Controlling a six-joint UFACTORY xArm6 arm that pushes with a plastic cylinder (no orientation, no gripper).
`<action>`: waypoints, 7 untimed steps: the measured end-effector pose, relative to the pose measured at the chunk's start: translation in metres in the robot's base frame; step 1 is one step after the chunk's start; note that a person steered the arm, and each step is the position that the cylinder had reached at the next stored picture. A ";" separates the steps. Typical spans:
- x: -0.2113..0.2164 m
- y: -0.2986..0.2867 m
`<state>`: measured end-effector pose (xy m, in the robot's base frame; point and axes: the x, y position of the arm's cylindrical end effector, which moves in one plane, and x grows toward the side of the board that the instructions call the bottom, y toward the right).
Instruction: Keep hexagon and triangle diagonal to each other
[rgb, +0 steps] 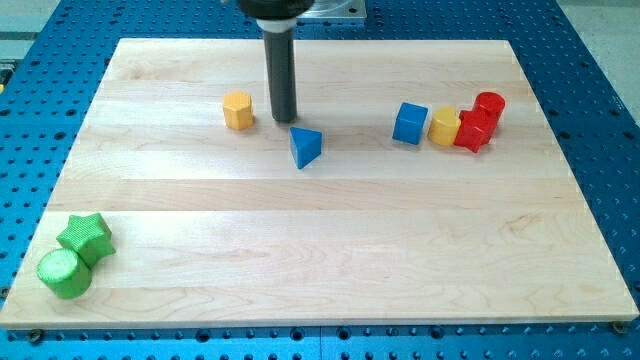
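Note:
A yellow hexagon block (238, 110) sits on the wooden board (320, 250) in the upper left-middle. A blue triangle block (306, 146) lies to its lower right. My tip (285, 120) is the end of a dark rod coming down from the view's top. It stands between the two blocks, right of the hexagon and just above-left of the triangle, close to the triangle's top edge; whether it touches is not clear.
A blue cube (410, 123), a yellow block (444, 127) and a red block (480, 121) sit in a row at the upper right. A green star (85, 236) and a green cylinder (64, 272) sit at the lower left corner.

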<state>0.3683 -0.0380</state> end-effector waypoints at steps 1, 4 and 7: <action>0.008 -0.074; -0.101 -0.059; -0.127 -0.174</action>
